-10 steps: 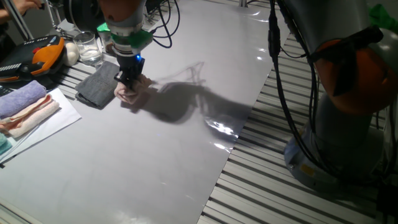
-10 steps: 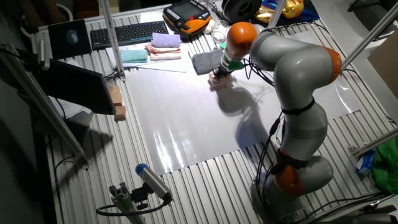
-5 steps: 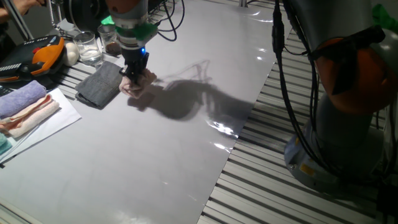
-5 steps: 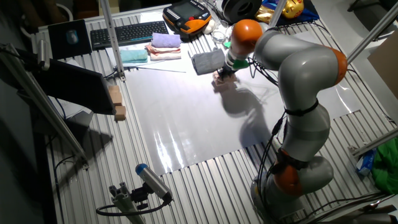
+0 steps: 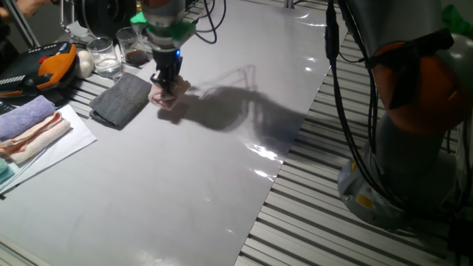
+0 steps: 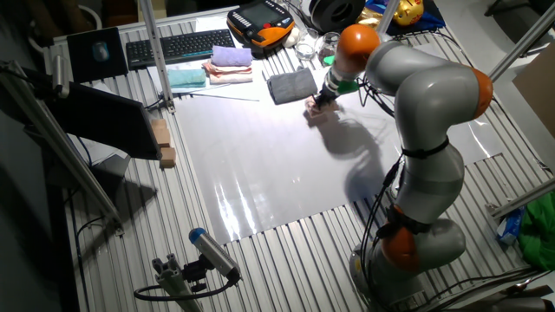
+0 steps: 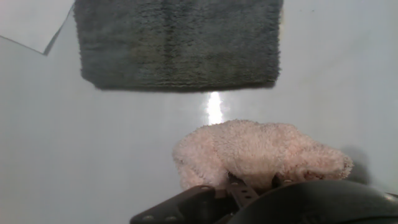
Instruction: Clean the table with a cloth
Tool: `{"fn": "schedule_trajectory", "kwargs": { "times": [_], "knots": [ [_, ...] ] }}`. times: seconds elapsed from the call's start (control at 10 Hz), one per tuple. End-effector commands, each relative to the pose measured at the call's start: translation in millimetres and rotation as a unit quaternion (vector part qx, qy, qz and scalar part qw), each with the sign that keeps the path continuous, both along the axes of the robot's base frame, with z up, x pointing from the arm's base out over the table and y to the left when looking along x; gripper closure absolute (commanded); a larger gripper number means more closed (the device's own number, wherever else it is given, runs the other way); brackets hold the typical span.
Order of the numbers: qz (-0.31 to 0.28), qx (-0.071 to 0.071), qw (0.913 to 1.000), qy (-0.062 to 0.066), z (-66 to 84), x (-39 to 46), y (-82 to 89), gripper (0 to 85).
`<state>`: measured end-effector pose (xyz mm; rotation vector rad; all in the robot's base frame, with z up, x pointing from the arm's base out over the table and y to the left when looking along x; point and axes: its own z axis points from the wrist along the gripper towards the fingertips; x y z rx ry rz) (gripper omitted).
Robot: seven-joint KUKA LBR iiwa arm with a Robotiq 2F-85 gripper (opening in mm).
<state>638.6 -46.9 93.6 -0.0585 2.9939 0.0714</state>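
The pale pink cloth (image 5: 165,94) hangs bunched over the grey glossy table (image 5: 192,170), right of the dark grey cloth. My gripper (image 5: 167,83) stands straight down on it, shut on the cloth and holding it above the sheet. In the other fixed view the cloth (image 6: 316,108) sits under the gripper (image 6: 323,100) near the sheet's far edge. The hand view shows the fluffy pink cloth (image 7: 258,152) pinched at the bottom, with the table (image 7: 93,155) around it; the dark gripper fingers show below the cloth.
A dark grey cloth (image 5: 122,100) lies just left of the pink one. Glasses (image 5: 107,55) and an orange-black pendant (image 5: 44,66) stand behind it. Folded lavender and peach towels (image 5: 29,125) rest on white paper at the left. The arm's base (image 5: 414,148) rises at the right.
The gripper has lifted the pink cloth a little and moved it a short way across, beside the dark grey cloth, staying shut on it throughout.
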Motion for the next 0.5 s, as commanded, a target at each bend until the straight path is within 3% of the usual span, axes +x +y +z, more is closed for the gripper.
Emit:
{"fn": "schedule_trajectory", "kwargs": {
  "times": [0.0,0.4],
  "knots": [
    [0.0,-0.002,1.0,0.0,1.0,-1.0,-3.0,85.0],
    [-0.004,-0.005,1.0,-0.005,-6.6,-12.1,-8.7,85.0]
  ]
}}
